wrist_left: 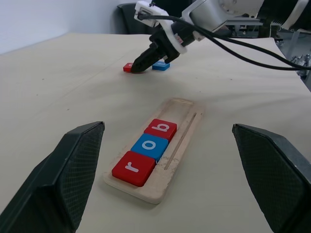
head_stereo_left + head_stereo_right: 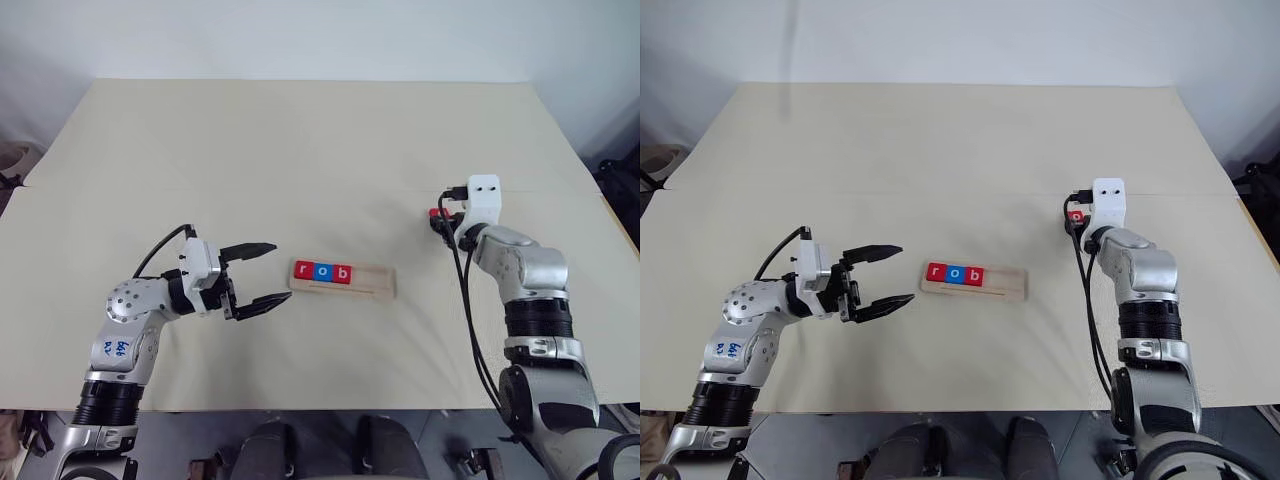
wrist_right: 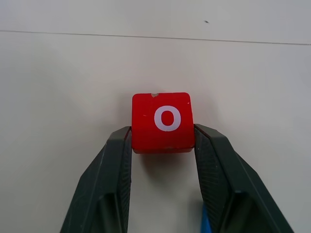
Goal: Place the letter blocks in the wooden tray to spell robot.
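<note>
Pincer pads (ribbed black) flank glossy square red block.

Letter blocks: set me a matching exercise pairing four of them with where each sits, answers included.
Blocks:
1. red r
2. blue o
3. red b
4. red o

Places:
A. middle of the three in the tray
B. between the right end effector fingers, on the table
C. at the tray's end
D. third in the tray, next to the bare groove

Pairs: 1-C, 2-A, 3-D, 4-B
</note>
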Action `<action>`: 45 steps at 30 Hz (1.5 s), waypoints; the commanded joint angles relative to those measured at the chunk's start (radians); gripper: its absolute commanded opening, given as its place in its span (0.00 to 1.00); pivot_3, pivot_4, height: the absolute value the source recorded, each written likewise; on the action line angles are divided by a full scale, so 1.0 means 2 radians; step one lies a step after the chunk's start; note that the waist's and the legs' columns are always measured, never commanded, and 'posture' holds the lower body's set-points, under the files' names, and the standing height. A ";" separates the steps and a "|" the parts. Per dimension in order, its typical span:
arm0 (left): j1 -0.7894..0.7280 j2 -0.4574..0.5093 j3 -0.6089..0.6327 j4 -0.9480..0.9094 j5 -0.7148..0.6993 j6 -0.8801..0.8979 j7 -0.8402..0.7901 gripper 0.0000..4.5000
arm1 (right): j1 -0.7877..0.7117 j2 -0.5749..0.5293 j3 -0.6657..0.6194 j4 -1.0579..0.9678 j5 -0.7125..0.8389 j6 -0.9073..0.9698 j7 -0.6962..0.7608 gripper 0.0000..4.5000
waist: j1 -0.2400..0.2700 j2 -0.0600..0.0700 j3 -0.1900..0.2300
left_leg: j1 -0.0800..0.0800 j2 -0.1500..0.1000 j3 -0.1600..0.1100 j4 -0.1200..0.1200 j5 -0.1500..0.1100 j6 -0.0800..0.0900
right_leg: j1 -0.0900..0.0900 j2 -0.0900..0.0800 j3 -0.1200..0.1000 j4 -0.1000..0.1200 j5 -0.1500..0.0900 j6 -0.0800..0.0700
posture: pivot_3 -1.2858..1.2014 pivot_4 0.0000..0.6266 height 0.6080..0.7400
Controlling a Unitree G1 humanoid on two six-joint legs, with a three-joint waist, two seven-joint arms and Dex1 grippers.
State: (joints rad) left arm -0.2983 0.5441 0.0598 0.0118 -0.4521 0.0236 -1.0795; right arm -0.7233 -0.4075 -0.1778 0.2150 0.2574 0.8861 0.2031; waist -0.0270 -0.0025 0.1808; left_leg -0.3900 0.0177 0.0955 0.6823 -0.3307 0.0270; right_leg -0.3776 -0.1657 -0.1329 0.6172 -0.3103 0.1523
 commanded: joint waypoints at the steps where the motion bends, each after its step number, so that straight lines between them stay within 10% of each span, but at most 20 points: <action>1: -0.001 0.001 0.004 -0.011 -0.006 -0.001 -0.005 1.00 | 0.035 -0.022 -0.021 -0.140 0.030 0.080 0.007 0.32 | 0.001 0.000 0.000 | 0.000 0.000 0.000 0.000 0.000 0.000 | 0.000 0.000 0.000 0.000 0.000 0.000 | 0.52 0.24 1.00; 16: -0.025 -0.006 -0.008 0.014 -0.006 0.002 -0.031 1.00 | 0.228 0.066 -0.100 -0.455 0.055 0.298 -0.043 0.32 | 0.012 0.000 0.000 | 0.000 -0.001 0.001 0.000 0.000 0.000 | -0.001 0.000 0.001 -0.001 0.000 0.000 | 0.52 0.24 1.00; 24: -0.026 -0.002 -0.003 0.012 -0.006 0.004 -0.033 1.00 | 0.216 -0.014 -0.095 -0.424 0.092 0.306 0.038 0.92 | 0.012 0.000 0.000 | 0.000 -0.001 0.001 0.000 0.000 0.000 | -0.001 0.000 0.001 0.000 0.000 0.000 | 0.52 0.24 1.00; 32: -0.012 0.003 0.003 0.000 -0.010 0.003 -0.033 1.00 | 0.266 -0.240 -0.012 -0.290 0.096 -0.028 0.358 0.99 | 0.012 0.000 0.000 | 0.000 -0.001 0.000 -0.001 0.000 0.000 | 0.000 0.000 0.000 -0.003 0.000 0.000 | 0.52 0.24 1.00; 45: -0.004 0.003 -0.012 -0.038 -0.020 0.003 -0.055 1.00 | 0.091 -0.240 0.127 0.090 -0.031 -0.392 0.559 0.99 | 0.013 -0.001 0.000 | 0.000 -0.001 0.000 0.000 0.000 0.000 | 0.001 0.000 0.000 -0.003 0.000 0.000 | 0.52 0.24 1.00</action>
State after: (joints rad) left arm -0.3088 0.5459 0.0353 -0.0154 -0.4682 0.0331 -1.1776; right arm -0.5199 -0.8882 0.0756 0.3459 0.2122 0.1571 1.2953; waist -0.0013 -0.0040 0.1817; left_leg -0.3898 0.0160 0.0960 0.6827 -0.3308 0.0276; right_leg -0.3752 -0.1651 -0.1335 0.6119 -0.3098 0.1532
